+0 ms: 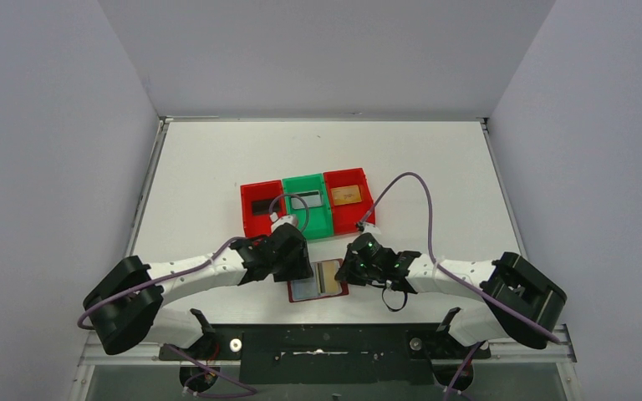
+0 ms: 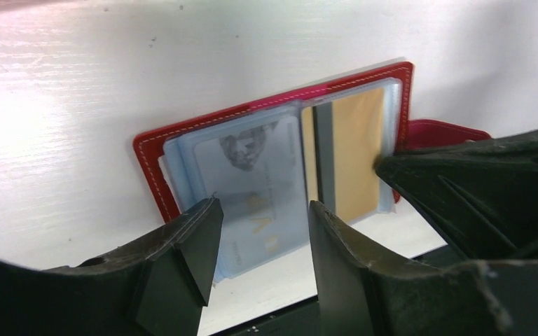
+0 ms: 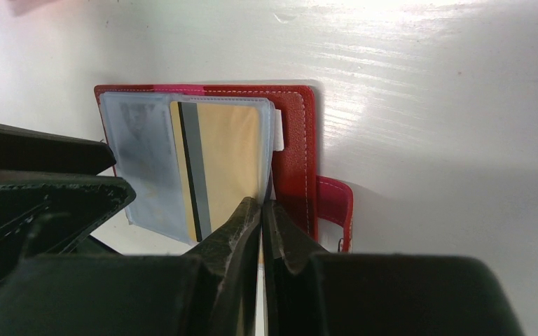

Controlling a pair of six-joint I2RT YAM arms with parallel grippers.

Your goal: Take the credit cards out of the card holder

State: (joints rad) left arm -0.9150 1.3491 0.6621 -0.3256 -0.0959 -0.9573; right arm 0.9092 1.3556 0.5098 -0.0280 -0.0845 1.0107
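Holder (image 1: pixel 318 281) lies open on desk (image 1: pixel 217 167). Left fingers (image 1: pixel 303 269) stand part-open over its left half. Right fingers (image 3: pixel 261 218) are closed at gold card's (image 3: pixel 231 154) right edge.

Left arm (image 1: pixel 192 271) reaches toward three o'clock, left gripper (image 1: pixel 288 255) fingers apart; right arm (image 1: pixel 460 276) reaches toward nine o'clock, right gripper (image 1: pixel 359 266) pinched closed.

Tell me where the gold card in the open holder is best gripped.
Probably its right edge, approached low from the right: the gold card lies flat in the open card holder, so only an edge can be pinched, and the shut right gripper sits there.
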